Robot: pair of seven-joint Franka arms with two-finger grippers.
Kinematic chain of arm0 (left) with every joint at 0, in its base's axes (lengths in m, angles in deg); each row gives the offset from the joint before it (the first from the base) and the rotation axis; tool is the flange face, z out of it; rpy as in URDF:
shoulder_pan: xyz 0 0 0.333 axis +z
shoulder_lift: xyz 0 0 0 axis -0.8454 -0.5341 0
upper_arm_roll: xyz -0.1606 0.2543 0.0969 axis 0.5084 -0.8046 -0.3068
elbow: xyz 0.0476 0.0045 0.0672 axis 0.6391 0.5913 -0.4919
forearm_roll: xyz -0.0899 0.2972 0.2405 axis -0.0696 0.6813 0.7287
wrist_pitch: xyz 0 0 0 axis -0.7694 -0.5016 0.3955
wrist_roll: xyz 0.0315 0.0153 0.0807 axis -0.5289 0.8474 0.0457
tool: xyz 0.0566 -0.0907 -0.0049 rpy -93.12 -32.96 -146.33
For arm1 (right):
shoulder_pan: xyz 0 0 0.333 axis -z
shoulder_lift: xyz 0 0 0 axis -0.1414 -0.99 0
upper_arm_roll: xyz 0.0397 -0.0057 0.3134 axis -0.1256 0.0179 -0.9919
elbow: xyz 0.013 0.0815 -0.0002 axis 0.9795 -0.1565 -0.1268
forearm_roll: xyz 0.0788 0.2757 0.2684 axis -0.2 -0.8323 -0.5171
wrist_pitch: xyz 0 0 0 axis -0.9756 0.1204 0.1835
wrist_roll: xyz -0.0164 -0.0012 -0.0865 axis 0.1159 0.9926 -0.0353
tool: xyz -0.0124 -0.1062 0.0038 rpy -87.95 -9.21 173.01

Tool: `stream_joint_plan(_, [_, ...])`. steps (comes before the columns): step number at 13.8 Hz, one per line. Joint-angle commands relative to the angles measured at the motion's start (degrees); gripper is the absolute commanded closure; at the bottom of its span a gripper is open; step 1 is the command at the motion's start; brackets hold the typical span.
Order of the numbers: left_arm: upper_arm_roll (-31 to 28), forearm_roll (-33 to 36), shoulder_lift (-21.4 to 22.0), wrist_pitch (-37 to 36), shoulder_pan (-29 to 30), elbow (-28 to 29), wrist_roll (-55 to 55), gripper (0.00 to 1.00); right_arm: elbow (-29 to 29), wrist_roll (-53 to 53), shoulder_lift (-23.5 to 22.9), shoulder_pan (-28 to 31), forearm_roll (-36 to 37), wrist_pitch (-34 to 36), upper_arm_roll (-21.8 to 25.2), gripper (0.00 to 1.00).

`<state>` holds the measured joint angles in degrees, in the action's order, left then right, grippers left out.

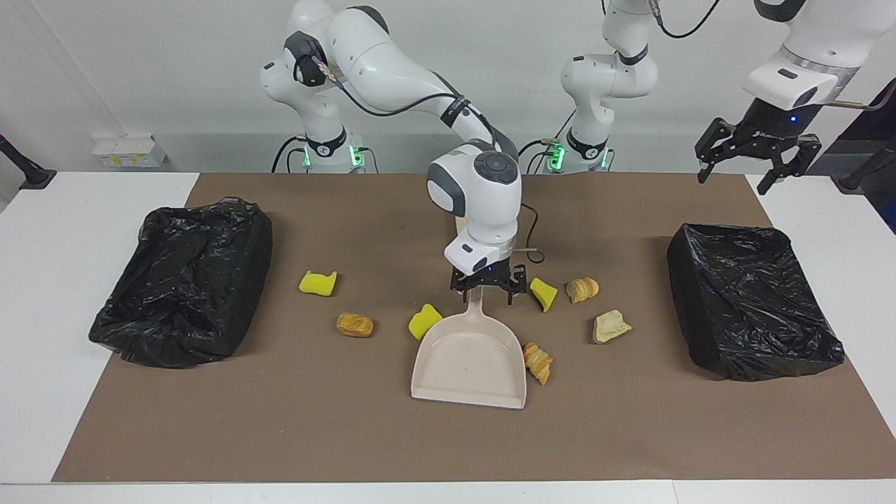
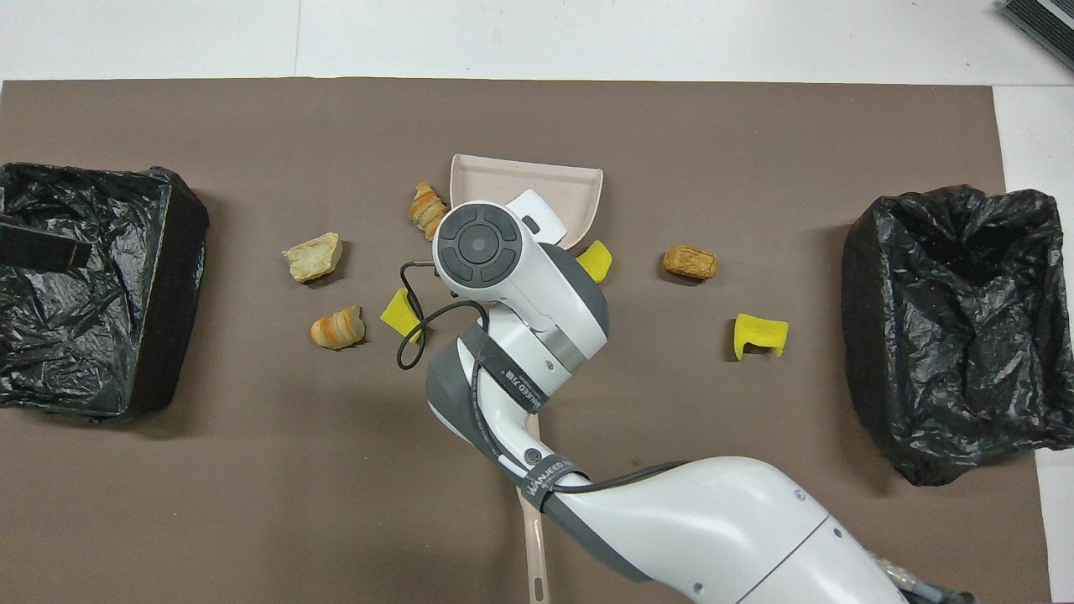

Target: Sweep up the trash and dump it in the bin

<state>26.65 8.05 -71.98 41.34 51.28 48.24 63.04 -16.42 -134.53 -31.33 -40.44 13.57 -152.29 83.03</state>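
- Right gripper [image 1: 488,293] hangs over the beige plastic dustpan [image 1: 470,360]'s handle, fingers spread astride it; overhead, the arm hides this.
- Handle points at the robots.
- Yellow and bread-brown trash scraps [image 1: 542,293] ring the pan mid-counter.
- Left gripper [image 1: 754,155] waits, fingers spread.

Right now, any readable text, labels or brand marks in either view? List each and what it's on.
"WANJEED", then two characters too small to read: printed on the dark strap round the right arm's forearm, and again on a second strap nearer its base.
Small print on the left gripper: too small to read.
Dustpan, trash pieces, bin bags: no text visible.
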Motion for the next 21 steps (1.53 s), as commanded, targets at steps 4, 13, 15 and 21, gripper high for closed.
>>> stream_joint_plan(4, [0.43,0.91,1.08,-2.66,-0.59,0.74,0.49,0.00,-4.04,-0.33,2.32,-0.03,1.19,4.94,-0.13,0.55])
stream_joint_plan(13, [3.50,0.91,7.74,-1.26,-7.34,11.78,12.08,0.00,-3.51,3.96,6.88,3.75,0.05,5.46,-0.13,1.00])
stream_joint_plan(15, [3.59,0.91,12.66,2.59,-11.91,20.73,17.07,0.00,-4.13,9.48,8.99,6.02,-0.13,7.82,-0.13,1.00])
stream_joint_plan(21, [4.03,0.91,18.21,13.75,-29.48,39.04,40.97,0.00,-4.13,40.75,13.13,13.58,-3.12,17.84,-0.13,1.00])
